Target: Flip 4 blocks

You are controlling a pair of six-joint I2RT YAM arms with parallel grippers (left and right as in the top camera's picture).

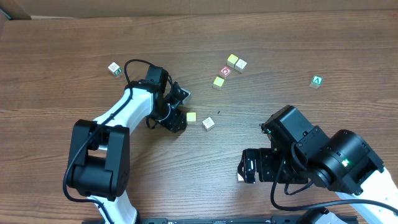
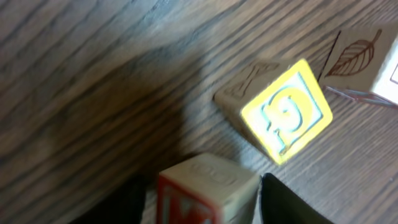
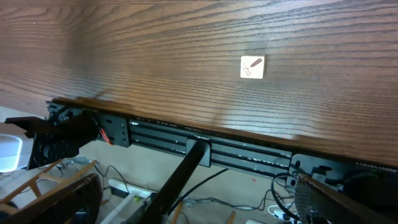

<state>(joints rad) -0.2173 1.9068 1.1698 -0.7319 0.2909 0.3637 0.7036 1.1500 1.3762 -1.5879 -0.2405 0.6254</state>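
Left wrist view, and we're right down on the dark brown wood-grain table (image 2: 93, 74): the left gripper (image 2: 204, 203) has a pale wooden cube with a red printed face (image 2: 208, 186) sitting squarely between its two dark fingers (image 2: 289, 202). The right-hand finger is just beside the cube's edge, but the frame cuts off low, so I cannot tell whether the jaws are actually pressing on it. Just ahead of it a yellow-faced pale wooden cube (image 2: 286, 112) stands tilted on the grain, yellow face towards the lens, a bone-like outline on its cream top. Beyond that, near it at the upper right, a cream wooden cube printed with a leaf outline (image 2: 359, 57) is partly out of frame. From overhead those two lie side by side near the table's middle, the yellow one just off the gripper's tip, while the cube between the fingers is hidden under the arm. Down by the near edge the right gripper (image 1: 247, 168) hangs high with its jaws spread wide and nothing between them. Its wrist camera picks out a small cream wooden cube with a red-orange pen mark (image 3: 252, 66) resting flat close to the table's front edge. Well apart, further back, a red-circle cube (image 1: 226, 72) sits with its yellow neighbours (image 1: 218, 81), and a green "A" cube (image 1: 317, 81) sits alone far right.
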